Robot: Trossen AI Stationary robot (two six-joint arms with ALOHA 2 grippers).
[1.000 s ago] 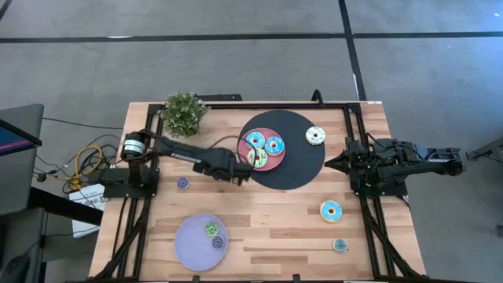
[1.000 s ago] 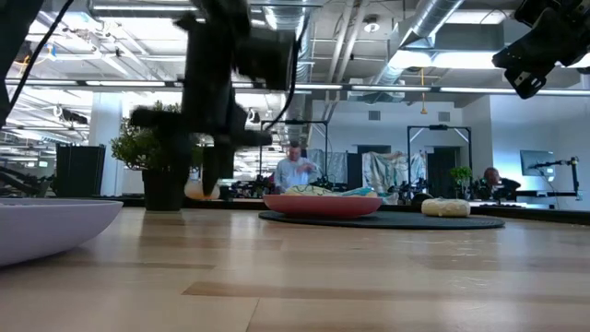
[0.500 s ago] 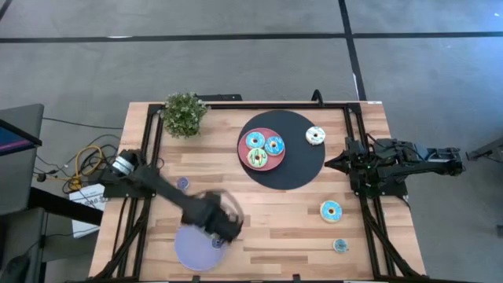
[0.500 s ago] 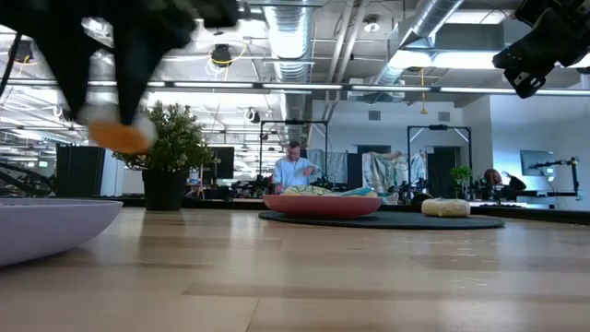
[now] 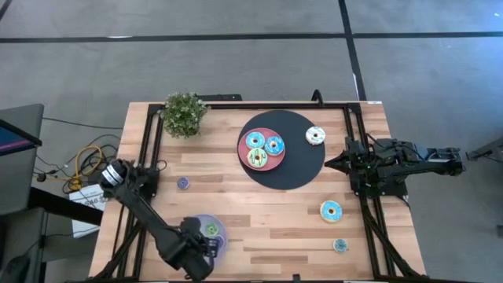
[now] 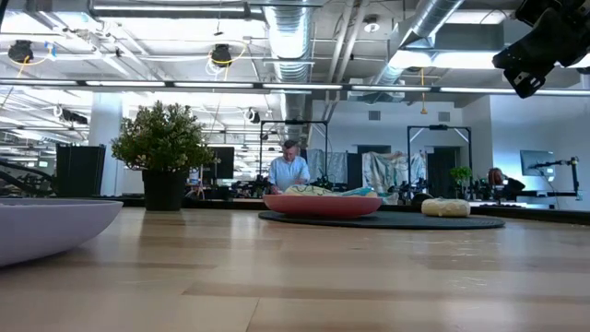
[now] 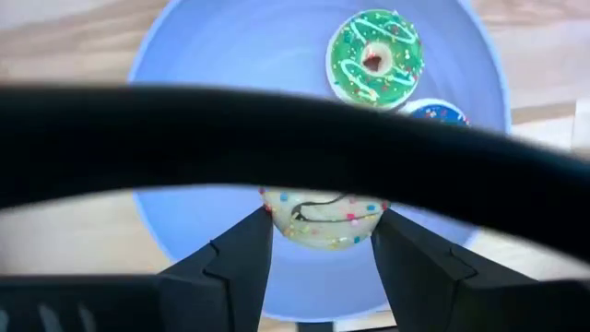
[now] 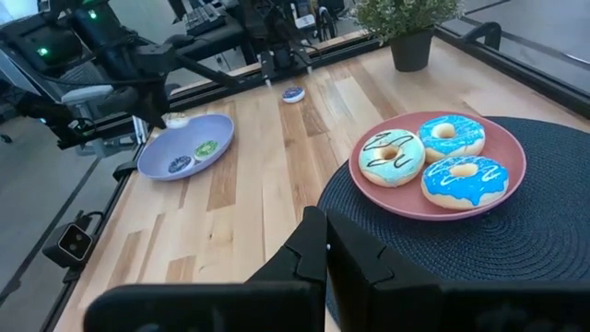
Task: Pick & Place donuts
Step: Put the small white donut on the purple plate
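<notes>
Left wrist view: left tool (image 7: 319, 242) pinching cream donut (image 7: 323, 218) over lavender plate (image 7: 203, 55); green donut (image 7: 375, 57) beside.

Left claw (image 7: 321, 242) grips between its fingers; right claw (image 8: 324, 251) closed, parked

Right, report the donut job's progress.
Done: three big donuts on the pink plate, two small ones on the lavender plate. In hand: the left gripper holds a cream donut over that plate. Remaining: the white donut on the black mat, a blue donut, a tiny donut and a purple donut on wood. Right gripper waits shut at the right edge.
</notes>
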